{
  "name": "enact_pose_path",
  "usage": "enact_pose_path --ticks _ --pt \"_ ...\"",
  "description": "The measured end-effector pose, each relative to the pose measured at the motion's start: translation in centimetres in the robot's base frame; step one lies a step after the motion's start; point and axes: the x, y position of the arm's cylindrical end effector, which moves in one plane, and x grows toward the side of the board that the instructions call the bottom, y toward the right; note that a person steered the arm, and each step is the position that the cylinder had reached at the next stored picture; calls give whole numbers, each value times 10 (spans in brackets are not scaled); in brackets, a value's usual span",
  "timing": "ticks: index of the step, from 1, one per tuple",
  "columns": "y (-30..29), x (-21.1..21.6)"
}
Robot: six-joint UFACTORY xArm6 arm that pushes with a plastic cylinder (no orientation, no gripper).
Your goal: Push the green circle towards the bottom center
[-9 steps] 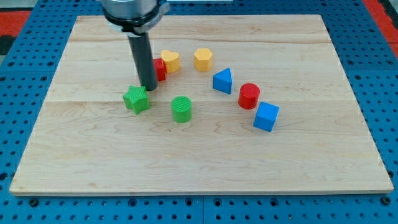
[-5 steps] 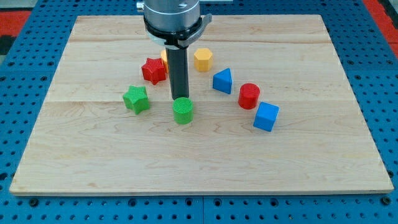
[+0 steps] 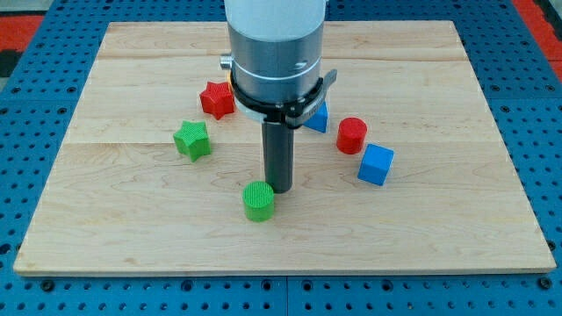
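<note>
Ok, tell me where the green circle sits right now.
The green circle sits low on the board, just left of centre, touching or nearly touching my tip at its upper right, with the green star up-left.

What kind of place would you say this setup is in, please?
Probably a robotics lab bench: a pale wooden board lies on a blue perforated metal table, with small coloured plastic blocks like the green ribbed circle beside my tip.
</note>
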Motion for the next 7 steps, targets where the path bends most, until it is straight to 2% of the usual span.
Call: enact_pose_path --ticks 5,7 --pt "-9 40" --pt "-61 40"
